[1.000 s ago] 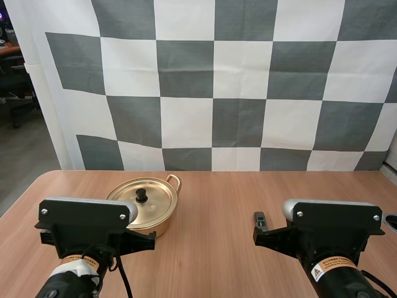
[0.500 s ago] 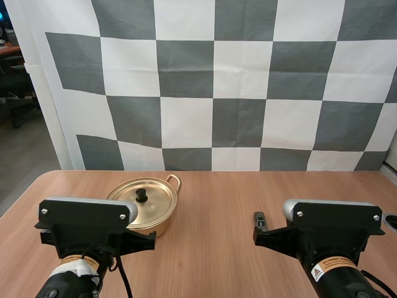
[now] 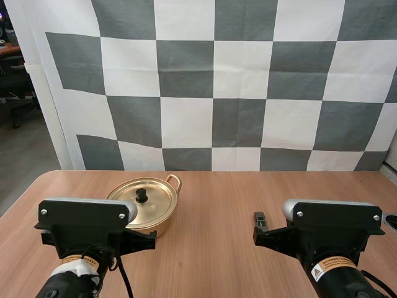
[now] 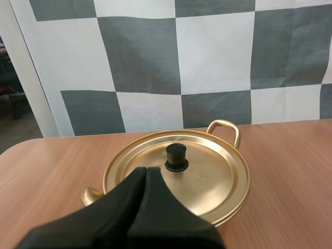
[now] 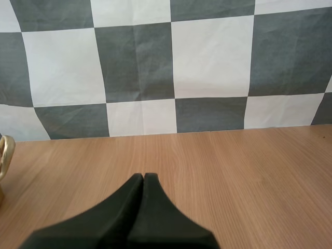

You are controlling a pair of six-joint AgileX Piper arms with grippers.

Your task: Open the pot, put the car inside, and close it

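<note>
A gold pot [image 3: 155, 211] stands on the wooden table at the left, its lid [image 4: 207, 176] on, with a black knob [image 4: 176, 157] in the middle and a loop handle [image 4: 225, 129] at the far side. My left gripper [image 4: 146, 170] is shut on nothing, its tips just short of the knob and a little above the lid's near rim. My right gripper [image 5: 143, 177] is shut too, held over the table to the right of the pot; a small grey toy car lies on the table just ahead of the right arm. One pot handle [image 5: 5, 150] shows beside the gripper.
But for the toy car, bare wooden table [image 3: 217, 198] stretches between the pot and the right arm and on to the far edge. A small dark round thing [image 3: 391, 221] lies at the table's right edge. The table's left corner is rounded.
</note>
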